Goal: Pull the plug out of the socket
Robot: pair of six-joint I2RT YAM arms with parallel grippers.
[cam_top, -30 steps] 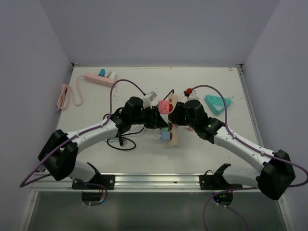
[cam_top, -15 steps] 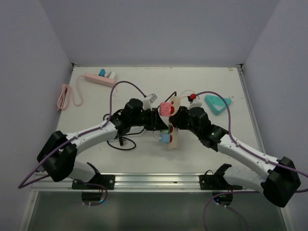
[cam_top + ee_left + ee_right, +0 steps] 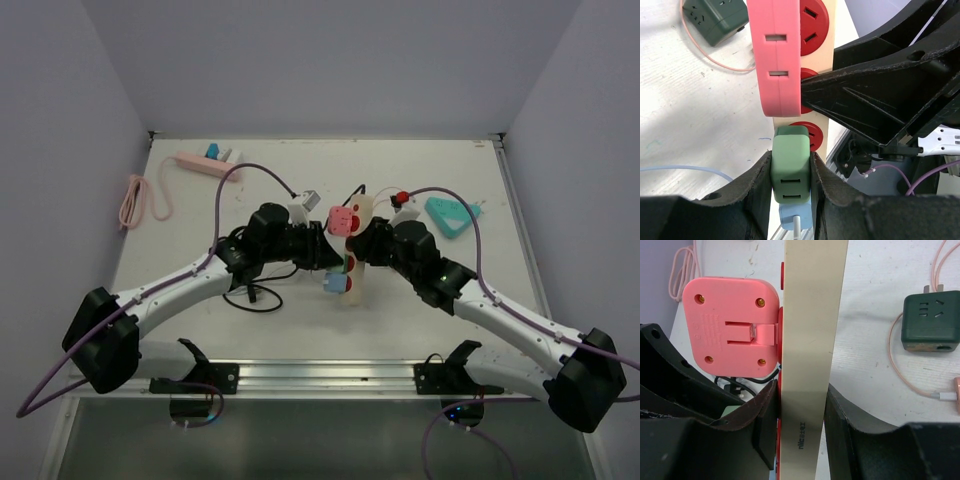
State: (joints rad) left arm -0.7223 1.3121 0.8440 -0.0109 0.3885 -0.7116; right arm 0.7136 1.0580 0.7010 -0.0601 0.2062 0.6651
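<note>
A beige power strip (image 3: 357, 262) with red sockets (image 3: 812, 22) is held up off the table. My right gripper (image 3: 364, 248) is shut on its body, seen from behind in the right wrist view (image 3: 812, 340), fingers (image 3: 767, 410) on both sides. A pink plug (image 3: 343, 219) sits in an upper socket (image 3: 780, 55) (image 3: 730, 325). My left gripper (image 3: 791, 160) is shut on a green plug (image 3: 791, 167) with a blue adapter (image 3: 795, 220) and white cable behind it, beside the second-lowest red socket (image 3: 807, 136). Whether its pins are still in is hidden. In the top view this plug (image 3: 335, 281) is just left of the strip.
A pink power strip (image 3: 205, 165) and a coiled pink cable (image 3: 133, 200) lie at the back left. A teal object (image 3: 450, 215) is at the right. A dark green adapter cube (image 3: 932, 322) with a thin pink cable lies beyond the strip. A black cable (image 3: 250, 295) loops under the left arm.
My left arm has drawn back to the left, and the green plug has shifted slightly left with the strip. The right gripper still holds the strip, now tilted a bit.
</note>
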